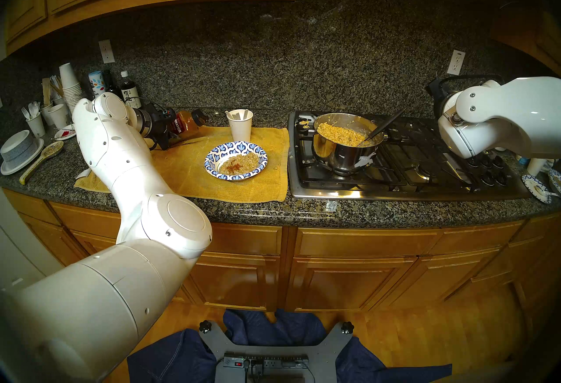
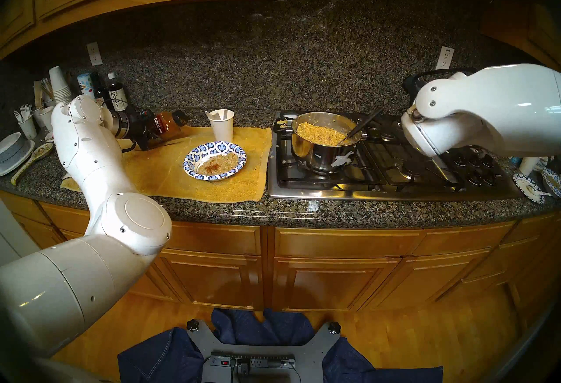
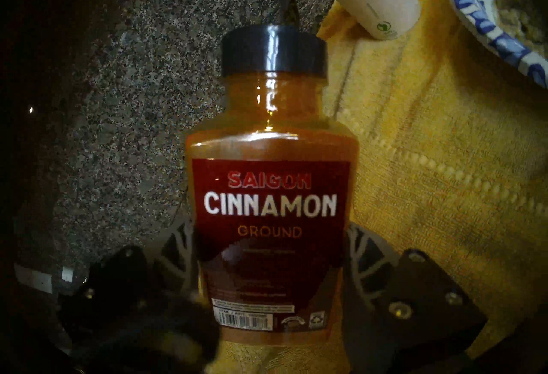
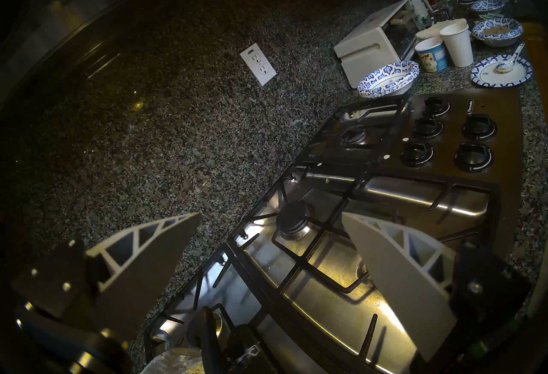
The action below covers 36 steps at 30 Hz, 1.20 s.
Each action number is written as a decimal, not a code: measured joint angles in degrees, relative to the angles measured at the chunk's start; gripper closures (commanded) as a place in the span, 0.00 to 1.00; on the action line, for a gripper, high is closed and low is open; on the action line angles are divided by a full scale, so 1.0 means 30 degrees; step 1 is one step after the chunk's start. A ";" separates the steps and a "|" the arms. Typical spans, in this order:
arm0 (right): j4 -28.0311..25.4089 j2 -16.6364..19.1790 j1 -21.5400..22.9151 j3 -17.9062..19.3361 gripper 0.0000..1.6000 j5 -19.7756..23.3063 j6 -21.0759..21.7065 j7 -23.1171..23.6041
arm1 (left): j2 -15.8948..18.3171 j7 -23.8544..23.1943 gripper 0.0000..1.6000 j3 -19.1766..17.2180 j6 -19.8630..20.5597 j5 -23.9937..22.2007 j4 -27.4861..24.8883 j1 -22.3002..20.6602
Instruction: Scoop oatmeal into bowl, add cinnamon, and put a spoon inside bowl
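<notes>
The blue-and-white patterned bowl sits on a yellow towel and holds oatmeal with a brown dusting on top. My left gripper is shut on the cinnamon, gripping its lower body. The jar hangs tilted, lid toward the right, over the towel's back left part, apart from the bowl. A white plastic spoon stands in a paper cup behind the bowl. More oatmeal fills the steel pot. My right gripper is open and empty above the stove's burners, right of the pot.
A black-handled serving spoon leans in the pot on the gas stove. Dark bottles, stacked cups, grey bowls and a speckled ceramic spoon crowd the left counter. Used patterned plates lie at the far right.
</notes>
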 measured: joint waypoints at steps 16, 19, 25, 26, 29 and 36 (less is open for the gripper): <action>0.0121 -0.0172 0.0089 0.0029 0.00 0.0073 0.0000 0.0000 | -0.0637 -0.3293 1.00 -0.1752 0.3915 -0.0185 -0.1045 -0.1485; 0.0137 -0.0206 0.0113 0.0031 0.00 0.0086 0.0000 0.0000 | -0.0763 -0.3295 1.00 -0.2115 0.4763 -0.0211 -0.1161 -0.1727; 0.0170 -0.0267 0.0161 0.0036 0.00 0.0108 0.0000 0.0000 | -0.0938 -0.3294 1.00 -0.2668 0.6413 -0.0318 -0.1390 -0.2160; 0.0173 -0.0277 0.0168 0.0036 0.00 0.0111 0.0000 0.0000 | -0.0956 -0.3293 1.00 -0.2739 0.6664 -0.0338 -0.1423 -0.2221; 0.0185 -0.0305 0.0187 0.0036 0.00 0.0124 0.0000 0.0000 | -0.1024 -0.3286 1.00 -0.2983 0.7507 -0.0402 -0.1522 -0.2429; 0.0193 -0.0368 0.0197 0.0034 0.00 0.0173 0.0000 0.0000 | -0.1219 -0.3275 1.00 -0.3487 0.9258 -0.0489 -0.1726 -0.2963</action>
